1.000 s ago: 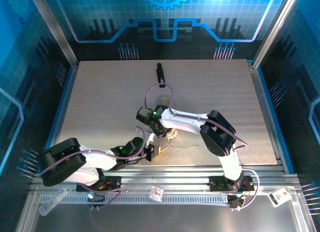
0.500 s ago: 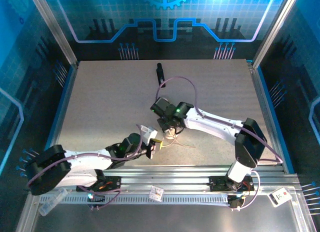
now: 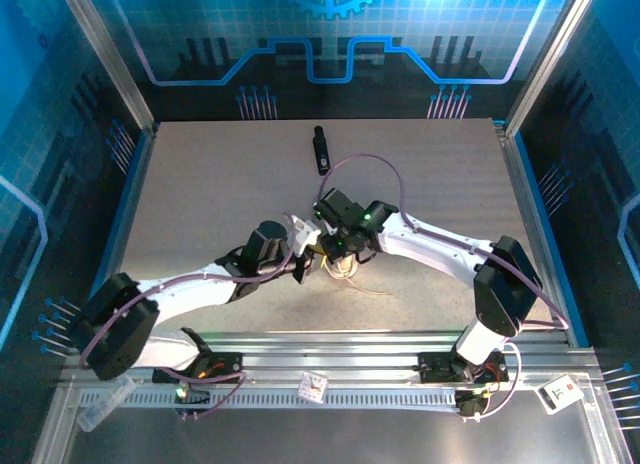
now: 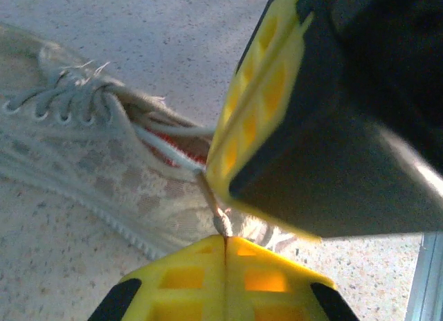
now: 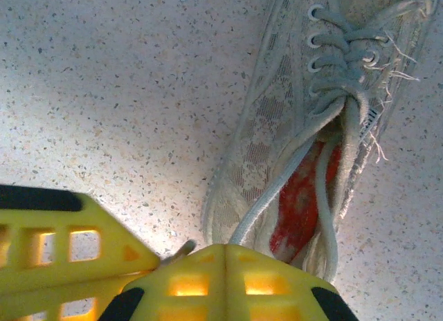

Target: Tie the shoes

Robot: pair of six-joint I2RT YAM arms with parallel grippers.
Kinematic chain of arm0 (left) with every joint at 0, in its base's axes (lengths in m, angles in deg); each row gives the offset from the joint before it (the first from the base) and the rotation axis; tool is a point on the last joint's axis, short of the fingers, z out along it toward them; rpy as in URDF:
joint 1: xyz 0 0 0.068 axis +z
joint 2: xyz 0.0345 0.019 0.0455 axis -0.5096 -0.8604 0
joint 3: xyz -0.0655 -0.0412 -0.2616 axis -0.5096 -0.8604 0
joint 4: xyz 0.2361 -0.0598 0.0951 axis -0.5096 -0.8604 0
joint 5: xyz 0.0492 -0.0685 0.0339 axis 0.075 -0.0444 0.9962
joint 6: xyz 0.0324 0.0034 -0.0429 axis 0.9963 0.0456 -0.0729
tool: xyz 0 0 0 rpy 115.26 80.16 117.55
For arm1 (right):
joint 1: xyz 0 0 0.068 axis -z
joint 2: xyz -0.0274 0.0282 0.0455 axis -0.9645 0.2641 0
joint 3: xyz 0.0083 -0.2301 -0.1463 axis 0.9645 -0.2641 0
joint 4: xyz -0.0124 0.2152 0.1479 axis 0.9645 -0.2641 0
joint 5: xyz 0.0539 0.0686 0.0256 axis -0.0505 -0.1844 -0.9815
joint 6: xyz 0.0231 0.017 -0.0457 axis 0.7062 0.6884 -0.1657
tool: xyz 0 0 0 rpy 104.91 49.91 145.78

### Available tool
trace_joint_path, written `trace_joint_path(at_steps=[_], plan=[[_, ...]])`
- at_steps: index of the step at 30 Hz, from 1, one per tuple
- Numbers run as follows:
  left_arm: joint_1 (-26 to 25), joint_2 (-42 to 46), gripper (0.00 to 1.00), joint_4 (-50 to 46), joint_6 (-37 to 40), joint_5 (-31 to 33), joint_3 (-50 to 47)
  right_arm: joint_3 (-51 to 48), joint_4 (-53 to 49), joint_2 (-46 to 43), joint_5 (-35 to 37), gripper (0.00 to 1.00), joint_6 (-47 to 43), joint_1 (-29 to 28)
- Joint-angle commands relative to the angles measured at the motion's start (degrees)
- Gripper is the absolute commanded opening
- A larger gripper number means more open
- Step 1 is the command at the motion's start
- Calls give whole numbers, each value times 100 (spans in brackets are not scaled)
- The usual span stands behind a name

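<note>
The left arm has swung up from the table's near edge, so the left gripper (image 4: 225, 243) now meets the right gripper (image 5: 223, 255) above the sneaker (image 5: 263, 141) at mid-table. Both pairs of yellow, ribbed fingers are pressed together, the left on a stiff lace tip (image 4: 211, 200), the right on a flat pale lace (image 5: 277, 189). The sneaker is beige woven mesh with a red lining and lies on a speckled tabletop (image 5: 104, 93).
</note>
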Motion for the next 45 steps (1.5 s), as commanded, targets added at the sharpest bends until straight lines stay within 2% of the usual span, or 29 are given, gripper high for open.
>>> trace_joint_path(at_steps=[1, 11, 21, 26, 29, 35, 41, 45], plan=[[96, -405, 0, -222, 628, -671, 358, -74, 145, -209, -323, 0, -24, 189], [170, -918, 0, 300, 721, -983, 350, -378, 354, -408, -735, 0, 98, 584], [166, -1177, 0, 777, 1124, -1133, 504, -397, 746, -224, -1728, 1, 39, 621], [166, -1252, 0, 1037, 1142, -1087, 427, -615, 936, -517, -1927, 29, 222, 799], [166, -1287, 0, 1123, 1142, -1075, 357, -944, 1257, -888, -2187, 36, 407, 1036], [166, -1308, 0, 1396, 1076, -1081, 250, -1523, 1664, -1279, -2478, 39, 782, 1438], [166, -1299, 0, 1417, 1079, -1097, 240, -1585, 1819, -949, -2681, 40, 986, 1439], [166, -1253, 0, 1428, 1063, -1093, 196, -1587, 1900, -724, -2665, 36, 1066, 1442]])
